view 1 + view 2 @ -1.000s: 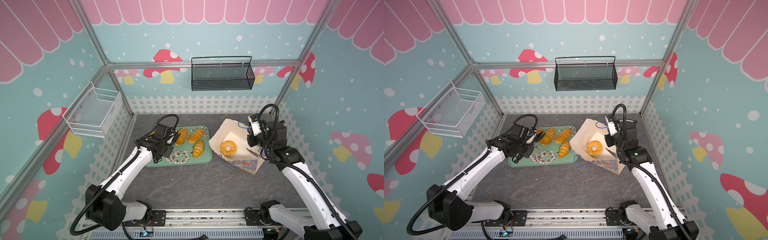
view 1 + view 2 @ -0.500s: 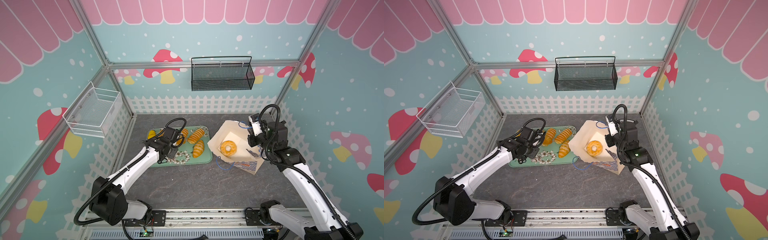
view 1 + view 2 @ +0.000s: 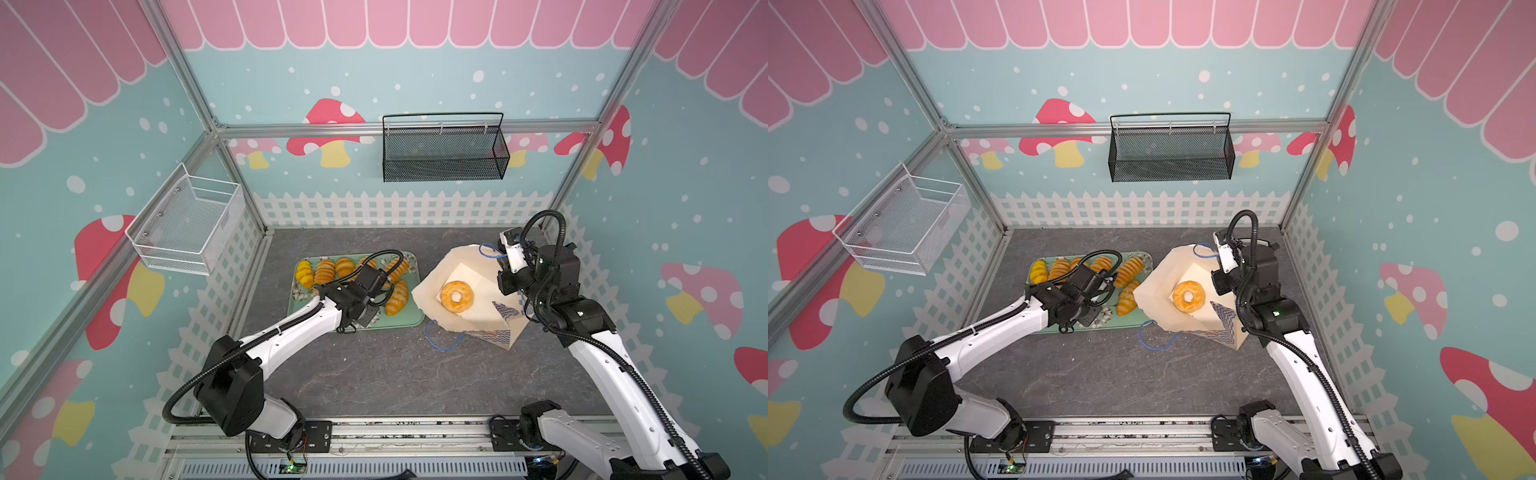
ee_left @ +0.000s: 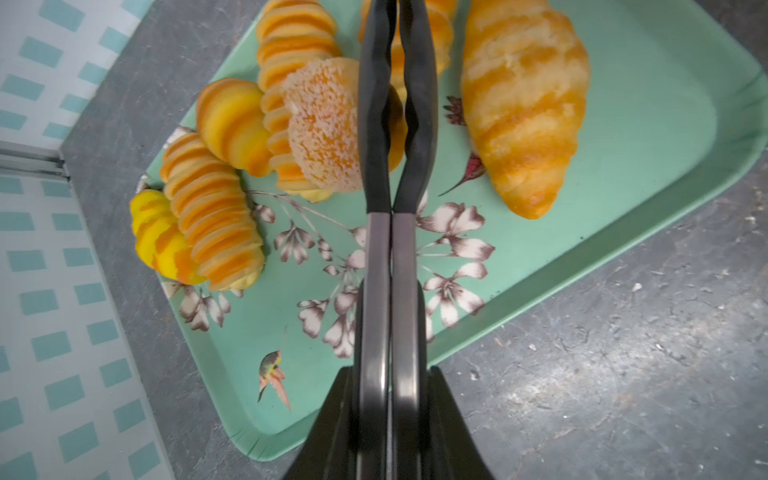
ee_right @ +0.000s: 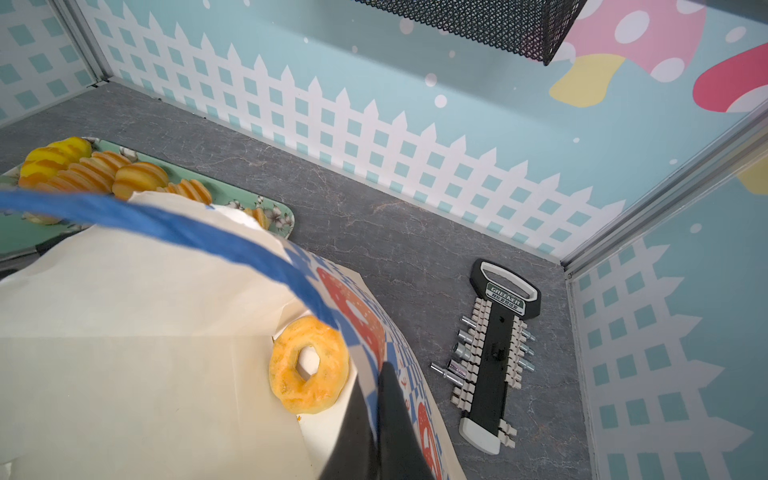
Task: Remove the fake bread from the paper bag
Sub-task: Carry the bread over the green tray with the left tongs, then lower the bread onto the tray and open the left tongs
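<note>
Beneath our left gripper (image 4: 397, 25), whose jaws are a little open, lies the green tray (image 4: 623, 166) with most of the fake bread (image 4: 525, 104) on it. Well apart from that gripper, the paper bag (image 3: 432, 286) gapes open, and one ring bagel (image 3: 456, 296) sits on its floor, the only piece we can see inside. Our right gripper (image 5: 372, 386) is clamped on the bag's checkered wall, with the bagel just inside its fingers.

As we judge it, the step in hand is fetching bread from the tray for the bag. We should part the left jaws while above the tray, then close them on a piece, carry it across and come down through the mouth. On the way they must stay clear of the blue cord handle (image 5: 187, 232) that crosses close to the right gripper. A long piece is best pinched across its width. We would have the right gripper hold the wall firm, since thin paper may lift or fold with the bread.
</note>
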Robot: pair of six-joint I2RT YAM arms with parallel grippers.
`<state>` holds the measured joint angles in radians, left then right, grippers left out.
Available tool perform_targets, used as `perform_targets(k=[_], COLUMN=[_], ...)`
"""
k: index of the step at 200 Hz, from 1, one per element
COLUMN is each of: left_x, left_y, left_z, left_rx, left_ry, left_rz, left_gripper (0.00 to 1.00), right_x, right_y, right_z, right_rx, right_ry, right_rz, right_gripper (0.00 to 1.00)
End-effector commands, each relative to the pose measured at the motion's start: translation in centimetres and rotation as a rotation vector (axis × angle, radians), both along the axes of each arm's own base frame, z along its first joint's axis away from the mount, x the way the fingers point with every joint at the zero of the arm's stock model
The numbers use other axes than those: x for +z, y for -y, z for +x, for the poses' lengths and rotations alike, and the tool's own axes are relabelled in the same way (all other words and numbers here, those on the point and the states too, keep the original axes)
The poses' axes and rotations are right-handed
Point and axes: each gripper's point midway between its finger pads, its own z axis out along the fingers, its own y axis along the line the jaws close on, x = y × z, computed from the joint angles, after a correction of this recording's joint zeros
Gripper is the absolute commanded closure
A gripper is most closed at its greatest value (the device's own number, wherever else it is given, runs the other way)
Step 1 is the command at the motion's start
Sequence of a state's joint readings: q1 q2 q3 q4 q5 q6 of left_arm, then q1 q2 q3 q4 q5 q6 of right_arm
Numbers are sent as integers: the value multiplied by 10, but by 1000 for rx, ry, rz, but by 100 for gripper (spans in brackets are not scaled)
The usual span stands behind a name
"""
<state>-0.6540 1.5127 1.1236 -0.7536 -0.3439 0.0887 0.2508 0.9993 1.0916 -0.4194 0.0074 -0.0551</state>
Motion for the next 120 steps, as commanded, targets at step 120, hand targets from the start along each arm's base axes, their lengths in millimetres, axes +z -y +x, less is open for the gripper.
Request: perform_targets(k=[120], left_x=[-17], left_y=[27], left_z=[-19], left_rx=[-17], left_ry=[-80], left_rz=[-43], left_gripper=[84], right_x=[6], right_y=[3], right_z=[-12], right_rx=[3], right_ry=[30], right_rz=[-13], right_gripper=[100])
